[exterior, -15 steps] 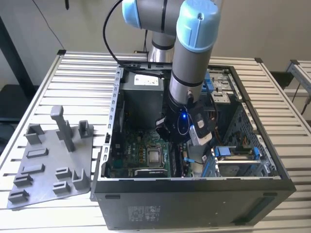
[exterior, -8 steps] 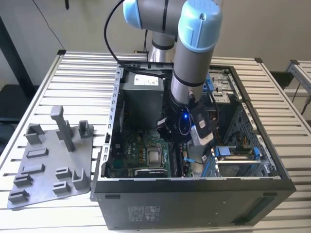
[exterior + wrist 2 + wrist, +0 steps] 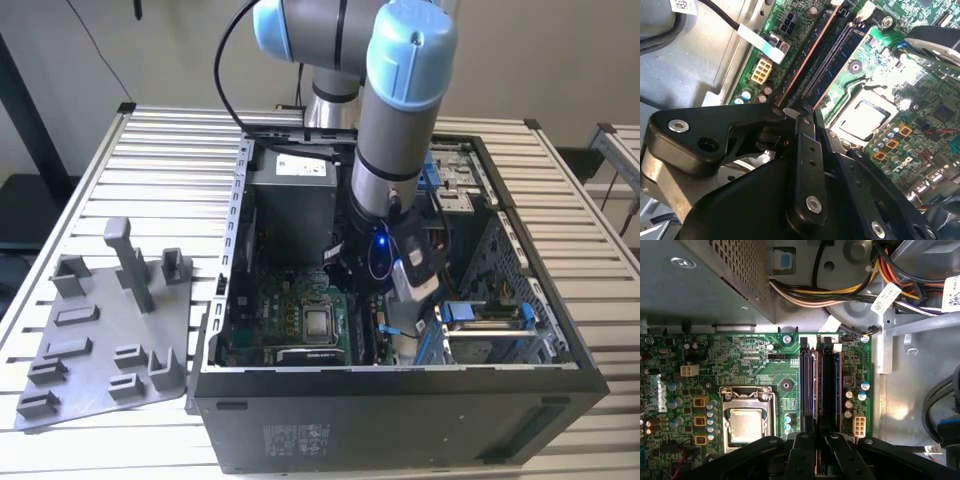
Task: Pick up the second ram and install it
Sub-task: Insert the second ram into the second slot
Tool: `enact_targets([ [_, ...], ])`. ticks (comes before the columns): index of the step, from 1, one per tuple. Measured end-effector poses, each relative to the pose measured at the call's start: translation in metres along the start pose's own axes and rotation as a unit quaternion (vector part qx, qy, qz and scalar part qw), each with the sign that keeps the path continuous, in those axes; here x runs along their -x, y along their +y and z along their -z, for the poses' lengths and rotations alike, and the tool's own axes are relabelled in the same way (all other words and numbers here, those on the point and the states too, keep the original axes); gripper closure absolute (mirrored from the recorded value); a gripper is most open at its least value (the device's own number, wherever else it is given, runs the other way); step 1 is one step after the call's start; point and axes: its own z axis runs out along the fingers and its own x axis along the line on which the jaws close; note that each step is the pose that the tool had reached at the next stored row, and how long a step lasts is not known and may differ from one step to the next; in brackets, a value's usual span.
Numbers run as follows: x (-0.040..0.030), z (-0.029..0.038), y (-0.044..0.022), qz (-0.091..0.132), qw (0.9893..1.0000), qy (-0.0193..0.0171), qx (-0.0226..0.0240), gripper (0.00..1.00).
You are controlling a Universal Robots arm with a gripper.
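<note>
Robot arm reaches down into an open PC case lying on a slatted metal tabletop. Its pincer is low over the motherboard, toward the exterior view's right of the CPU socket.

In the first wrist view the pincer is drawn in tight: both fingers meet on a narrow gap, w/ the near end of the second ram pinched between them. The stick stands on edge, lined up w/ the memory slots, its thin top edge running away from the fingertips toward the white latches at the far end. Cannot tell whether it is fully seated.

Second wrist view gives the same grip from the side, pincer closed at the end of the slot rows and the CPU socket just beside them.

Also inside the case: perforated power supply and a bundle of coloured cables beyond the board's edge, blue drive-bay clips toward the exterior view's right.

On the tabletop, well apart from the pincer at the exterior view's left, sits a grey moulded tray w/ upright holders.
</note>
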Motion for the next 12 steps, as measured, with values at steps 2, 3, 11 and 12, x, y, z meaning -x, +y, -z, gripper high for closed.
enact_targets([
  [2,0.0,-0.0012,0.0,0.0,1.0,0.0002,0.0018,0.85],
  [3,0.0,-0.002,0.0,0.0,1.0,0.0003,0.0025,0.85],
  [11,0.0,-0.0031,0.0,0.0,1.0,0.0011,0.0036,0.85],
  [12,0.0,-0.0031,0.0,0.0,1.0,0.0011,0.0036,0.85],
])
